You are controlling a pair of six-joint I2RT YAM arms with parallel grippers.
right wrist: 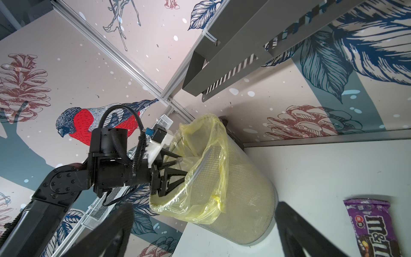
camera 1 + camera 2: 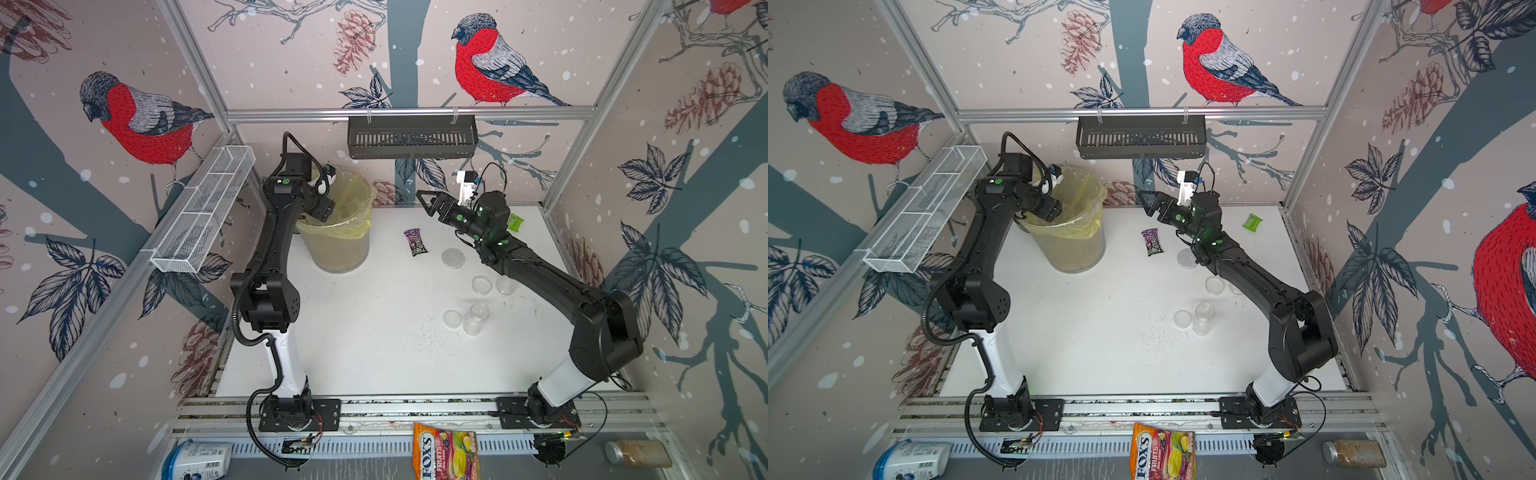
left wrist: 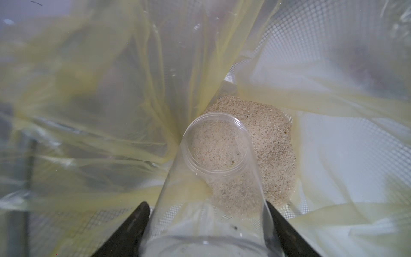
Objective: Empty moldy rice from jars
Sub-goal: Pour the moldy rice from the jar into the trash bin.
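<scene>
Jar: clear jar (image 3: 213,233), lid off, clamped between the fingers of the left gripper (image 3: 206,207), inside the mouth of the bin (image 2: 336,249).
Axis: its long axis tilts down into the bin, with the open mouth toward the bin's bottom and the base at the gripper.
Rice: a pale heap of rice (image 3: 266,151) lies on the yellow liner (image 3: 138,93) at the bin's bottom, below the jar's mouth.
Right gripper: the right gripper (image 2: 424,203) is raised beside the bin, its fingers spread with nothing between them.
Table: white table (image 2: 374,365). The bin stands at its back edge. Dark specks (image 2: 399,332) are scattered well apart from the bin.
On it: an upright jar (image 2: 476,318) with clear lids (image 2: 452,319) beside it, and a dotted silver lid (image 2: 453,257) nearer the bin.
Walls: bullfinch and pine-cone wallpaper (image 2: 145,120). A black shelf (image 2: 411,137) hangs above the bin.
Writing: a purple packet (image 1: 373,229) near the bin reads "m&m". A bag (image 2: 446,453) past the front rail reads "FOX'S FRUITS".
Unread: the print on a green packet (image 2: 515,221) is too small to read.
</scene>
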